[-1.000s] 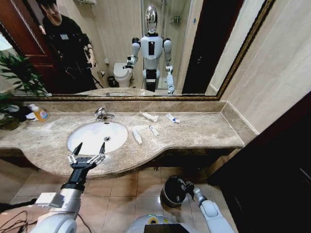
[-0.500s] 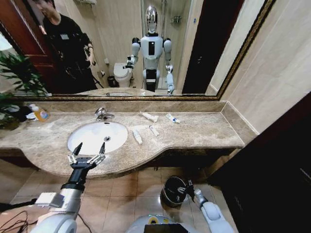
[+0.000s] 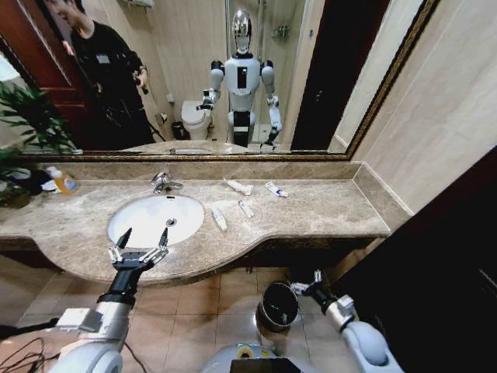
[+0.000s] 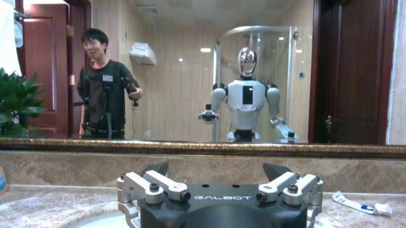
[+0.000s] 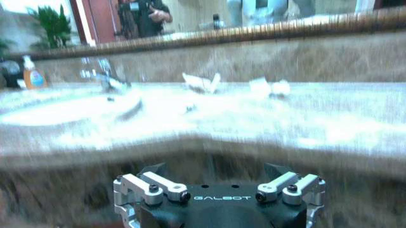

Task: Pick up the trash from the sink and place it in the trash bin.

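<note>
Your right pincer hangs wide and empty beside the bin. Your left pincer waits wide over the sink. Four tubes lie on the worktop, so most work is left.

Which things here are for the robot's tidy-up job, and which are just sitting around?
For the job:
white tubes
white-and-blue tube
sink
trash bin
right pincer, open beside the bin
left pincer, open before the sink

Just lying about:
orange-label bottle
plant

marble counter | on it: white tubes, white-and-blue tube, orange-label bottle
</note>
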